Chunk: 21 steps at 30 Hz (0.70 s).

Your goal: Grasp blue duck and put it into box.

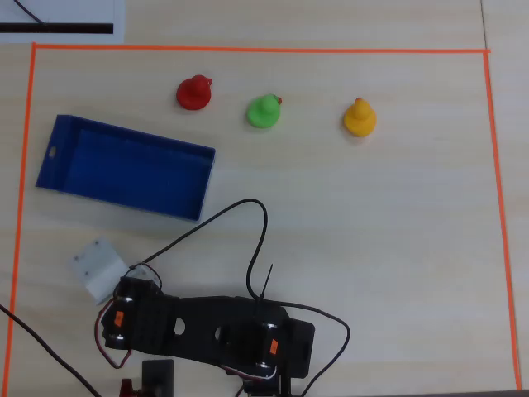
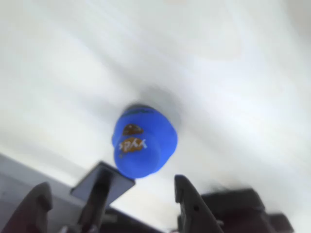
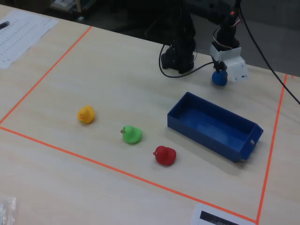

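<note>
Left to right across the fixed view sit a yellow duck [image 3: 86,114], green duck [image 3: 131,134], red duck [image 3: 164,155], then the box [image 3: 243,149], empty. Behind the box, the gripper [image 3: 219,75] hangs over the blue duck [image 3: 218,78], which rests on the table [image 3: 117,70]. Seen from the wrist, the jaws stand apart, flanking the duck's near edge.

The blue duck [image 2: 144,141] sits on a pale, blurred table [image 2: 233,73], with a brownish marking on its left side; the gripper [image 2: 146,187] is below it, jaws apart; one dark fingertip [image 2: 183,187] stands just beside the duck.
</note>
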{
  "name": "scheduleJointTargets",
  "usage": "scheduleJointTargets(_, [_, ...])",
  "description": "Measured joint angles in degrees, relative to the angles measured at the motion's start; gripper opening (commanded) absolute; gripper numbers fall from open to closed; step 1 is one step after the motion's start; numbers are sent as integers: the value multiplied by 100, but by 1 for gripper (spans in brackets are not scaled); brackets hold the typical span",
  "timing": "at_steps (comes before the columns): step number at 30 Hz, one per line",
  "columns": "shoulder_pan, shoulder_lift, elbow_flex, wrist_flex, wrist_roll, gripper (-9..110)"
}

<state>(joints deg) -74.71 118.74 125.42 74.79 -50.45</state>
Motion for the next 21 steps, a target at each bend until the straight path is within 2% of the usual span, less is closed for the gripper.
scheduleJointTargets(21, [-79,290,1415,-896,439,33])
